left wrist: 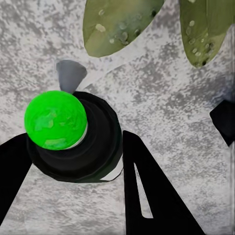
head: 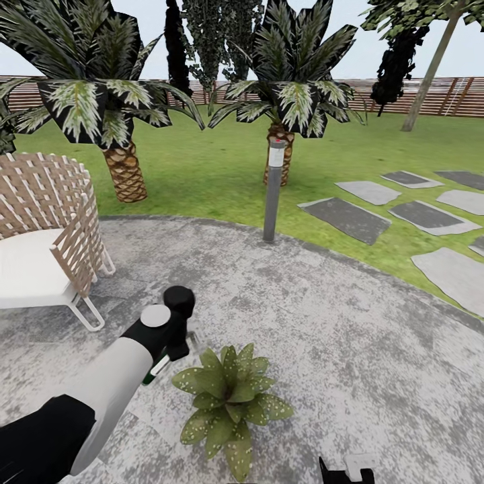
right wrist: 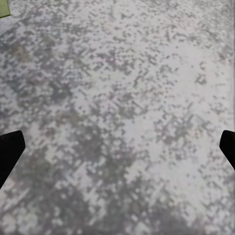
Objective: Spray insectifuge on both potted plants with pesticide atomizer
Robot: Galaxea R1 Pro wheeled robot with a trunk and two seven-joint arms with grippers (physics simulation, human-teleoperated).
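My left gripper point(head: 171, 351) hangs over the grey paved patio point(head: 336, 323), just beside the broad potted plant point(head: 228, 398) with pale-speckled leaves. It is shut on the pesticide atomizer point(head: 153, 371), of which a dark green bit with a white band shows below the arm. In the left wrist view the atomizer point(left wrist: 73, 132) sits between both black fingers point(left wrist: 147, 186), its grey nozzle pointing toward speckled leaves point(left wrist: 122, 24). My right gripper point(head: 346, 470) sits at the lower edge, open, its fingertips point(right wrist: 10, 149) spread wide over bare paving.
A wicker chair point(head: 40, 222) with a white cushion stands at the left. A grey bollard lamp point(head: 274, 188) rises at the patio's far rim. Two palms point(head: 124, 168) grow on the lawn point(head: 202, 168) beyond. Stepping stones point(head: 349, 218) lie right; a slat fence point(head: 430, 94) closes the back.
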